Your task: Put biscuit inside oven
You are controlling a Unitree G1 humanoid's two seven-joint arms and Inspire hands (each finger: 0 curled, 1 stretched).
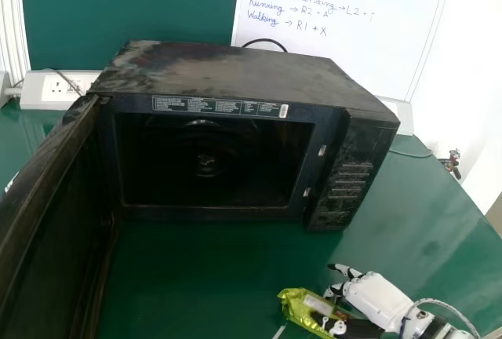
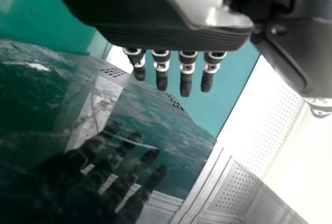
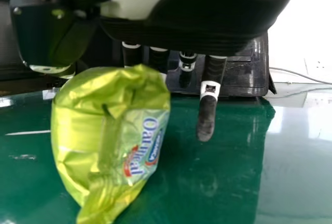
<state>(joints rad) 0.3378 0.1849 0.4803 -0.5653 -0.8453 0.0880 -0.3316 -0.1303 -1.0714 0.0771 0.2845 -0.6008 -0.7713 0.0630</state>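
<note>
The black oven [image 1: 329, 166] stands with its door [image 1: 47, 221] swung out on the left and its dark cavity [image 1: 212, 162] facing forward. My right hand [image 1: 378, 298] is at the lower right, in front of and below the oven's right side, pinching the green biscuit packet [image 1: 302, 306]. In the right wrist view, the packet [image 3: 88, 130] hangs between thumb and fingers of the right hand [image 3: 202, 22]; one finger sticks out straight beside it. The left wrist view has my left hand [image 2: 161, 27] empty, fingers straight, mirrored in a dark glossy surface [image 2: 46, 130].
The green table [image 1: 423, 229] spreads in front of the oven and to its right. Wall sockets [image 1: 67, 88] sit behind on the left, a whiteboard [image 1: 345, 33] behind on the right. A cable [image 1: 412, 154] lies right of the oven.
</note>
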